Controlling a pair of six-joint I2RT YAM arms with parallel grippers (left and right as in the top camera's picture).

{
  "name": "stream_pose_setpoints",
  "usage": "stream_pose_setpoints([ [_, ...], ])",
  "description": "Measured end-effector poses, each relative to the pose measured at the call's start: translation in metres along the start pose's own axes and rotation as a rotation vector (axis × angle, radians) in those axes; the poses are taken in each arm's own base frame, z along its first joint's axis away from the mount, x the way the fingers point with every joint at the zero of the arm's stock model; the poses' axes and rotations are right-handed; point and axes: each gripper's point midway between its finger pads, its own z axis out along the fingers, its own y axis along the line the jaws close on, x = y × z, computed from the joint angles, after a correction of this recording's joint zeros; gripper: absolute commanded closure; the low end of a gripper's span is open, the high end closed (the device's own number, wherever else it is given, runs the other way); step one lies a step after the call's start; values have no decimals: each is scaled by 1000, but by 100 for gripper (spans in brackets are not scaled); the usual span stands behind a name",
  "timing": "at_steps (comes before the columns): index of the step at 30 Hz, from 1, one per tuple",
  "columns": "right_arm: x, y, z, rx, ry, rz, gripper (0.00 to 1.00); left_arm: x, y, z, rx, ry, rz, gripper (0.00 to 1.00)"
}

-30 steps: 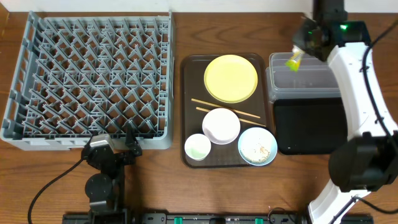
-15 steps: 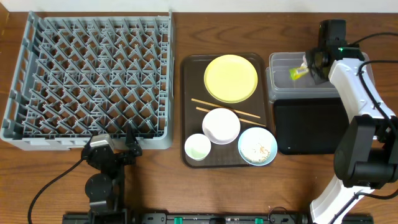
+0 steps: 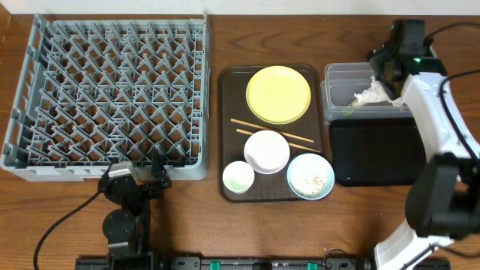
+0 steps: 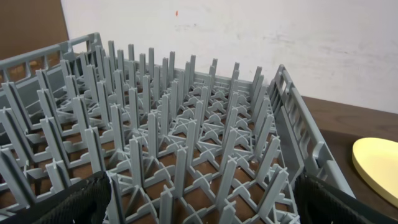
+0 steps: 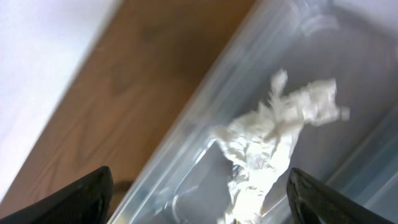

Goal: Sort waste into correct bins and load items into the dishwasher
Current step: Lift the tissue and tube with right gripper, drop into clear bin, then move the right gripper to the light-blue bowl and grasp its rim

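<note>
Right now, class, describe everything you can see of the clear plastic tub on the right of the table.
The clear plastic tub is a rectangular, see-through container with a rounded rim, standing upright on the wooden table at its far right. A crumpled white napkin lies inside, and a small greenish scrap shows near the front corner toward the table's middle. Its near edge meets the black tray.

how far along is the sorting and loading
Done: the napkin lies in the clear tub, a green scrap at its front edge. In hand: nothing; the right gripper hangs open over the tub, the left gripper is open. Left: food scraps in the blue bowl; plate, white bowl, cup and chopsticks sit on the brown tray; the rack holds nothing.
</note>
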Motion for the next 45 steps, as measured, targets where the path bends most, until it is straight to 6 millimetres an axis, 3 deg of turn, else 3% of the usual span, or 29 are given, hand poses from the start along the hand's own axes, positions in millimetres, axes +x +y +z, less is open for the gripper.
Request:
stream_pose_setpoints([
  [4, -7, 30, -54, -174, -7, -202, 7, 0, 0, 0, 0, 0, 0, 5],
  [6, 2, 49, -88, -288, 8, -323, 5, 0, 0, 0, 0, 0, 0, 5],
  [9, 34, 70, -126, -414, 75, -484, 5, 0, 0, 0, 0, 0, 0, 5],
  [12, 84, 75, -139, -460, 203, -620, 5, 0, 0, 0, 0, 0, 0, 5],
  [17, 160, 62, -153, -443, 400, -835, 9, 0, 0, 0, 0, 0, 0, 5],
  [23, 217, 17, -173, -291, 570, -1029, 15, 0, 0, 0, 0, 0, 0, 5],
  [27, 238, -4, -179, -225, 631, -1108, 14, 0, 0, 0, 0, 0, 0, 5],
  [31, 264, -28, -168, -166, 673, -1183, 17, 0, 0, 0, 0, 0, 0, 5],
  [38, 312, -56, -130, -172, 669, -1278, 32, 0, 0, 0, 0, 0, 0, 5],
  [45, 350, -81, -110, -219, 659, -1391, 50, 0, 0, 0, 0, 1, 0, 5],
])
